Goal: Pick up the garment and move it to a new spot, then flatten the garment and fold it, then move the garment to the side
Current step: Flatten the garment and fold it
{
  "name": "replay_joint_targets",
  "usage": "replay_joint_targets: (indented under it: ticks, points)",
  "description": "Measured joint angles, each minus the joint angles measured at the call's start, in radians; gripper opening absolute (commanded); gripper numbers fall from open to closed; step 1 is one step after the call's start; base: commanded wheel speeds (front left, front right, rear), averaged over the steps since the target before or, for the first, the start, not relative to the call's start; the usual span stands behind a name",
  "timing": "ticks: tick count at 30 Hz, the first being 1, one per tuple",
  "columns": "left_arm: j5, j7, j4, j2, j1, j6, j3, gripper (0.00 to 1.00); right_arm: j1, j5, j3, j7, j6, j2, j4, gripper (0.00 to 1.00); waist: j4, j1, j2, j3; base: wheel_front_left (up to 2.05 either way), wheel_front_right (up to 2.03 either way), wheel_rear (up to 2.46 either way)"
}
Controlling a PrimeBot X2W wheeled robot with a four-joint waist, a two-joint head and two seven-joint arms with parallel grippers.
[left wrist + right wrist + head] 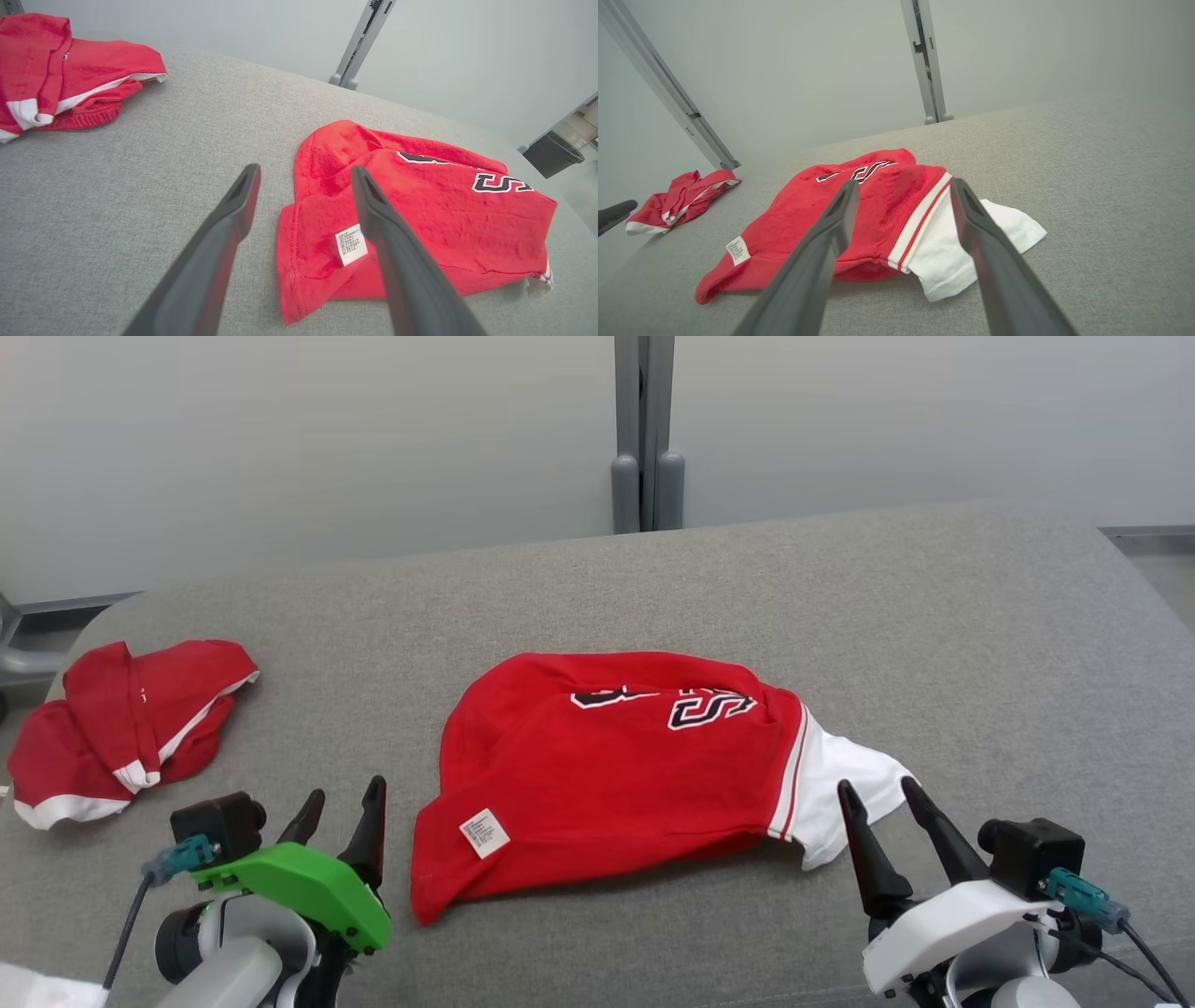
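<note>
Lying central: soft red garment (607, 775) on woven grey upholstery (653, 579)

Head view: we see its long axis running left-to-right, white sleeve (840, 784) at the right end. Left wrist: our left gripper (304, 168) gapes empty near the hem (292, 242). Right wrist: our right gripper (904, 182) gapes empty near the sleeve.

We seem to be in a robotics lab or test bay, not a home. Bare pale panels (280, 448) joined by grey metal posts (644, 429) close off a broad, grey cloth-covered table (934, 616). A red garment (607, 775) lies on it, with another garment (121, 728) off to one side.
</note>
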Motion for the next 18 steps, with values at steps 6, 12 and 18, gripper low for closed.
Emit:
replay_joint_targets:
  ticks: [6,12,18]
  points:
    - [0.057,-0.051,-0.068,-0.016,0.081,-0.019,0.090,1.00,0.000,0.049,-0.027,-0.033,0.000,0.000,0.044,1.00,0.001,0.0000,0.0000,-0.029,0.00,0.00,0.00]
    - [0.253,-0.054,-0.206,-0.078,0.215,-0.034,0.312,1.00,-0.001,0.065,-0.032,-0.062,0.000,-0.001,0.093,1.00,0.004,0.0000,0.0000,-0.068,0.00,0.00,0.00]
    - [0.389,-0.054,-0.268,-0.118,0.361,-0.045,0.420,1.00,0.000,0.050,-0.039,-0.066,0.000,0.000,0.127,1.00,0.004,0.0000,0.0000,-0.102,0.00,0.00,0.00]
